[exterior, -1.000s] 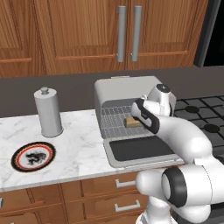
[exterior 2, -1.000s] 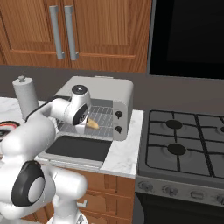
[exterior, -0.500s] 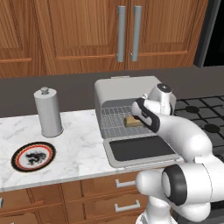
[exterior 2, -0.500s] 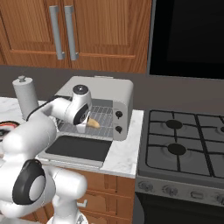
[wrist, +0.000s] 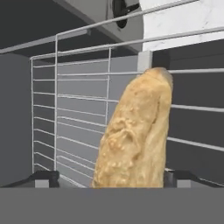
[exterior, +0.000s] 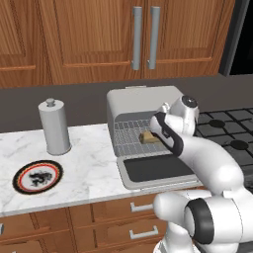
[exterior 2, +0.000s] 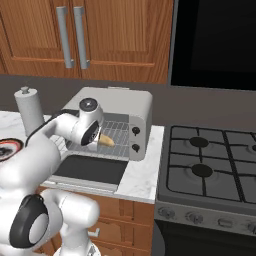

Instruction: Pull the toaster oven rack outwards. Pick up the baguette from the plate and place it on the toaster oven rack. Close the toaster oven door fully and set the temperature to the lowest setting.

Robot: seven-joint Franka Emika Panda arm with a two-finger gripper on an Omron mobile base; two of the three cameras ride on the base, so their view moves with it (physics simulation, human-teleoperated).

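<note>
A: The boxy light-grey toaster oven (exterior: 141, 99) looks like matt, smooth metal; its thin silver wire rack (wrist: 78, 105) is faintly shiny.

B: The tan baguette (wrist: 135, 131) has a rough, crusty skin; the white marble counter (exterior: 94, 173) is smooth and veined; the brown cabinets (exterior: 89, 39) are grained wood.
</note>
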